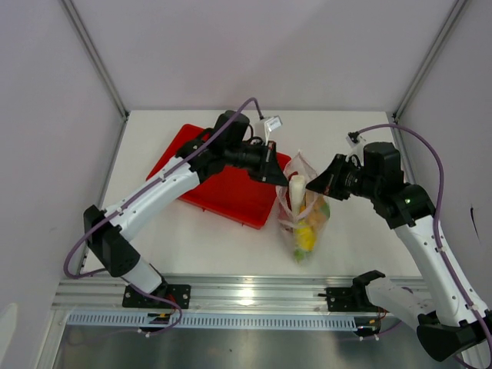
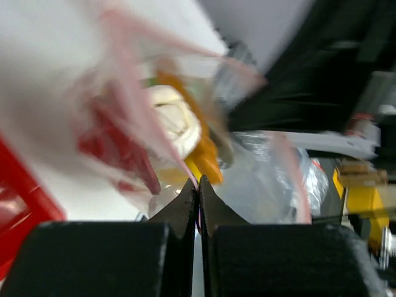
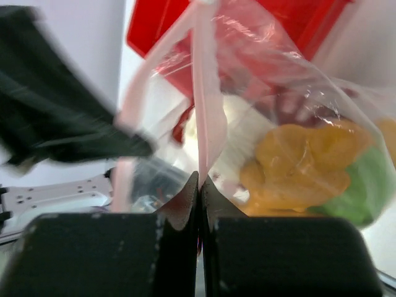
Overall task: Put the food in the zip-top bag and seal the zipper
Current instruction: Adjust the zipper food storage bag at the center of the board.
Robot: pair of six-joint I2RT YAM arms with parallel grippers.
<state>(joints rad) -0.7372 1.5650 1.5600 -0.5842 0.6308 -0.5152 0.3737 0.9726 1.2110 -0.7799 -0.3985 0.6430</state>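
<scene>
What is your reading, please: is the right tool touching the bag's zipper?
Touching. The right wrist view shows the right tool shut on the zipper, the pink strip running straight in between its closed tips.

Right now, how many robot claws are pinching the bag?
2. The left gripper pinches the left edge of the mouth of the zip-top bag; the right gripper pinches the right edge. No others are in view.

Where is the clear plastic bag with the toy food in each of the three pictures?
Top external: the clear bag is at centre, just right of the red tray.
Left wrist: the bag, blurred, fills the middle; the tray is at the lower left edge.
Right wrist: the bag fills the centre and right; the tray lies behind it at the top.
Shared landmark: the red tray.
</scene>
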